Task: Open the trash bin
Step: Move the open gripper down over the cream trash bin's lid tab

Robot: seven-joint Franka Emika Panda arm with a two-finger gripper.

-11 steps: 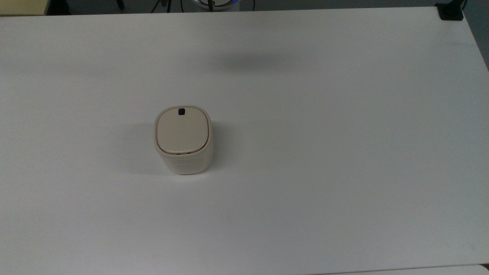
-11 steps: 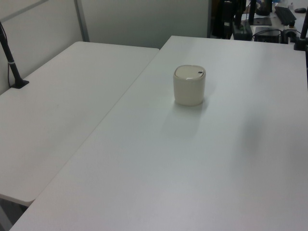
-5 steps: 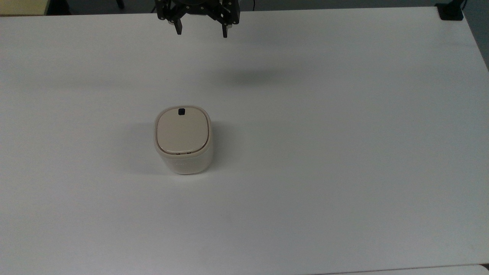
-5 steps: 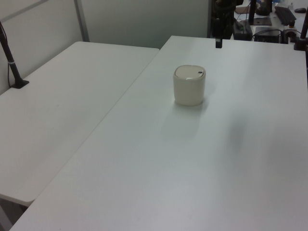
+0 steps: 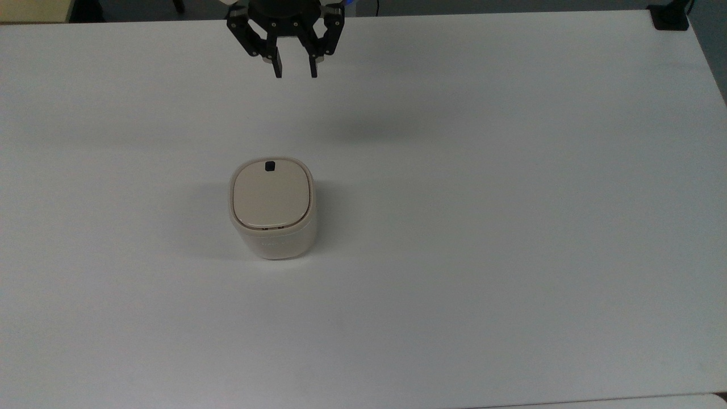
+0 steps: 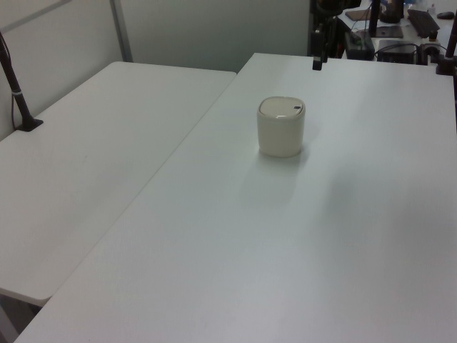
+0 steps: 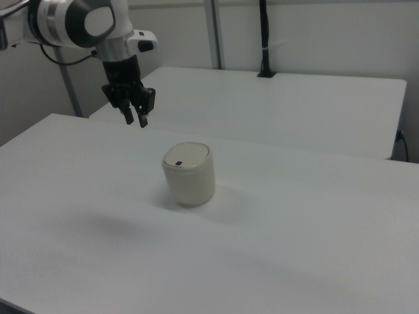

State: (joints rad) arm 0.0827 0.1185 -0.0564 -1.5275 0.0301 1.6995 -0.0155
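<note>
Bin (image 5: 272,207) sits upright on the white table (image 5: 483,227), kinda mid-table, a bit toward the top view's left edge and well in from every corner. Cream body, beige lid (image 5: 271,195) lying flat and closed on top. Little black button (image 5: 270,166) is on the lid's far edge in the top view, the side facing the arm. In the right view the button (image 7: 178,163) shows near the lid's front-left rim instead, and the bin (image 7: 189,173) casts a soft shadow to the right view's right.

Further back, the gripper (image 5: 295,74) hangs above the table near its far edge in the top view, well apart from the bin and touching nothing. Fingers point down with a small gap between them, so they're apart, nothing held. The right view has the gripper (image 7: 137,121) up and to the left of the bin, higher than the lid.

Behind that, a second white table (image 7: 281,104) butts up alongside, with a black pole (image 7: 264,39) at its far edge.
</note>
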